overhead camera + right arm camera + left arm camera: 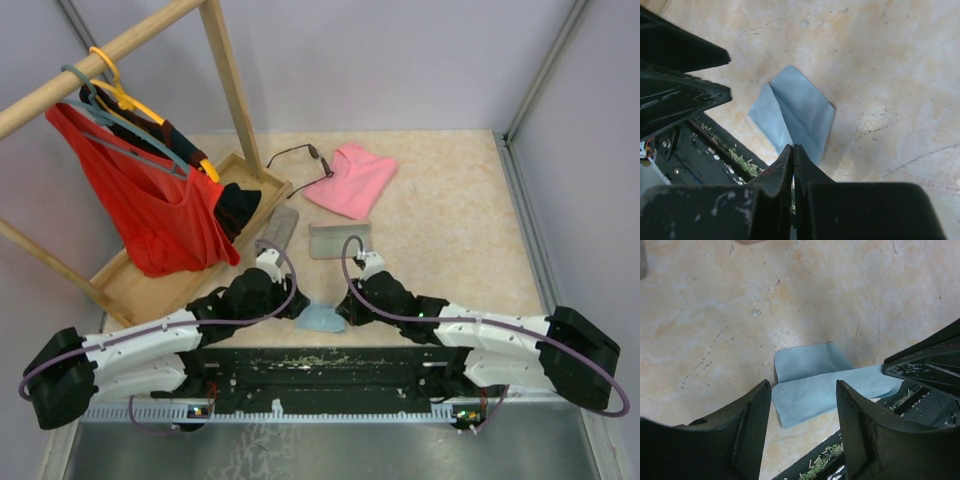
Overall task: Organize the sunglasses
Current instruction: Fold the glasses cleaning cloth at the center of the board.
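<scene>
One pair of dark wire-framed sunglasses (298, 157) lies at the back of the table, beside a folded pink shirt. A second pair is not in view. A folded light-blue cloth (320, 318) lies at the near edge between my grippers. My left gripper (299, 302) is open, and in the left wrist view (804, 390) its jaws straddle the cloth (815, 385) just above it. My right gripper (343, 312) is shut, and in the right wrist view (793, 147) its tips are at the cloth's (797, 112) near corner. Nothing shows between its fingers.
A grey case (281, 228) and a second grey case (339, 240) lie mid-table. A wooden rack with a tray base (130, 285) holds hangers and a red garment (150, 210) on the left. The black arm mount (320, 365) borders the near edge.
</scene>
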